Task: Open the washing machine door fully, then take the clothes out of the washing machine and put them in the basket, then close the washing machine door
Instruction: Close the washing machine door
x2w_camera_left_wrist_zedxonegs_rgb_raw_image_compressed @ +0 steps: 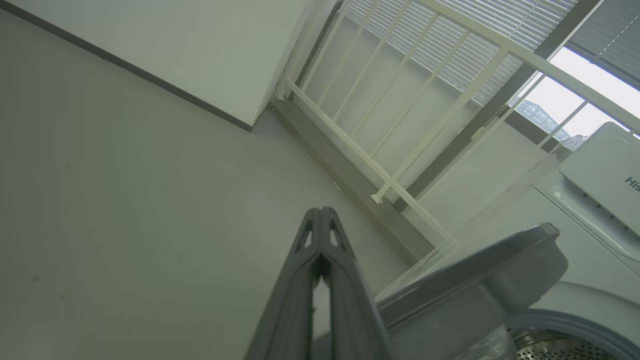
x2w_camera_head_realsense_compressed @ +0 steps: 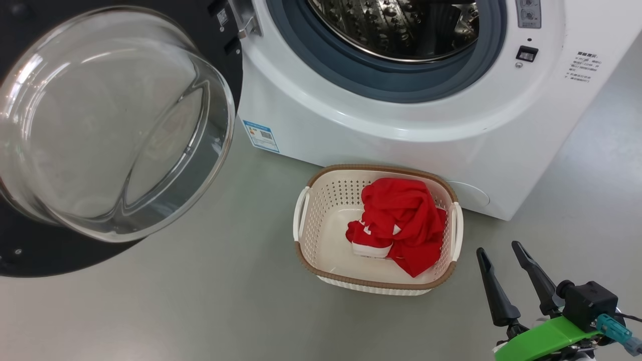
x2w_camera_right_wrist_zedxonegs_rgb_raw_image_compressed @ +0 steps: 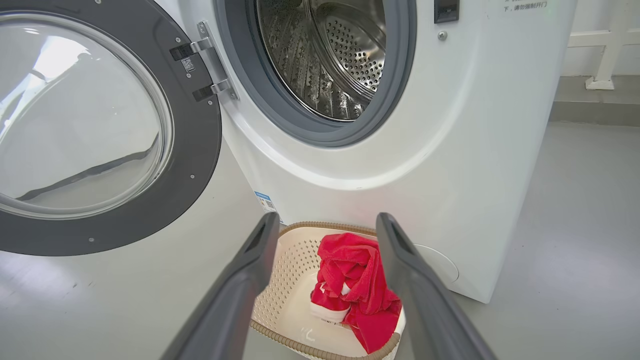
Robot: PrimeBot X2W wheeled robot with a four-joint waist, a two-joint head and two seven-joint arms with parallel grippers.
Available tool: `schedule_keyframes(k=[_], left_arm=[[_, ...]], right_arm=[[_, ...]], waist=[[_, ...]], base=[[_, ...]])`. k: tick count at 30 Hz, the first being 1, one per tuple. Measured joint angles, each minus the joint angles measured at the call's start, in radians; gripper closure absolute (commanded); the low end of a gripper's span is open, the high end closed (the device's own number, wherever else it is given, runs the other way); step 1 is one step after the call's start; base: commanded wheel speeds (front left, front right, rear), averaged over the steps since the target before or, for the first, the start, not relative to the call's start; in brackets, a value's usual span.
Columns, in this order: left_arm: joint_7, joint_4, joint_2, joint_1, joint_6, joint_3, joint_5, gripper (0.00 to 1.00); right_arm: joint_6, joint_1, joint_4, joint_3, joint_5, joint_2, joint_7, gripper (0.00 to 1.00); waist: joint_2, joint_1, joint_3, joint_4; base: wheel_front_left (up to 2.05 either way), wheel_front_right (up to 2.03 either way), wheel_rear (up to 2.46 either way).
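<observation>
Red clothes (x2w_camera_head_realsense_compressed: 401,215) lie in the basket (x2w_camera_head_realsense_compressed: 326,200) before the washing machine (x2w_camera_head_realsense_compressed: 401,135), door (x2w_camera_head_realsense_compressed: 110,125) wide open.

Smooth pale grey floor (x2w_camera_head_realsense_compressed: 200,311) all round, glossy enough to catch soft patches of light. Over in the left wrist view, a plain white wall (x2w_camera_left_wrist_zedxonegs_rgb_raw_image_compressed: 175,40) meets it along a thin dark skirting strip (x2w_camera_left_wrist_zedxonegs_rgb_raw_image_compressed: 150,78) and stops at a corner. Just past that corner runs a cream-white railing of slim bars (x2w_camera_left_wrist_zedxonegs_rgb_raw_image_compressed: 505,47), set on a low grey kerb (x2w_camera_left_wrist_zedxonegs_rgb_raw_image_compressed: 350,187). Behind the bars hang pale slatted blinds (x2w_camera_left_wrist_zedxonegs_rgb_raw_image_compressed: 530,15), and there's a bright window (x2w_camera_left_wrist_zedxonegs_rgb_raw_image_compressed: 580,75) letting in daylight, with a distant building (x2w_camera_left_wrist_zedxonegs_rgb_raw_image_compressed: 540,117) faint through it.
</observation>
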State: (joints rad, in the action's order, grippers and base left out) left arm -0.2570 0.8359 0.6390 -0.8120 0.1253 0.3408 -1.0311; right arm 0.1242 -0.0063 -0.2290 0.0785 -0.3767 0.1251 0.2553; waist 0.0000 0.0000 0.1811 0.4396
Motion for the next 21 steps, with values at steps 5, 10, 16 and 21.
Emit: schedule_keyframes(k=[5,10,16,21], left_arm=[[-0.167,0.010,0.010,-0.007,0.000,-0.057,-0.084,1.00],[-0.251,0.011,0.015,-0.003,0.000,-0.084,-0.136,1.00],[-0.284,0.007,0.038,0.022,0.000,-0.091,-0.184,1.00],[-0.297,-0.031,0.055,0.055,-0.001,-0.109,-0.201,1.00]], right_arm=[[0.000,-0.003,0.000,0.001,0.000,0.003,0.000,0.00],[0.000,-0.007,0.000,0.001,0.000,0.011,0.000,0.00],[0.000,-0.024,0.003,0.000,0.001,0.017,0.000,0.00],[0.000,-0.024,0.003,-0.003,0.002,0.017,0.000,0.00]], waist=[[0.0000,0.0000,0.015,0.002],[0.0000,0.0000,0.026,-0.004],[0.0000,0.0000,0.034,-0.014],[0.0000,0.0000,0.034,-0.017]], base=[[0.00,0.00,0.00],[0.00,0.00,0.00],[0.00,0.00,0.00],[0.00,0.00,0.00]])
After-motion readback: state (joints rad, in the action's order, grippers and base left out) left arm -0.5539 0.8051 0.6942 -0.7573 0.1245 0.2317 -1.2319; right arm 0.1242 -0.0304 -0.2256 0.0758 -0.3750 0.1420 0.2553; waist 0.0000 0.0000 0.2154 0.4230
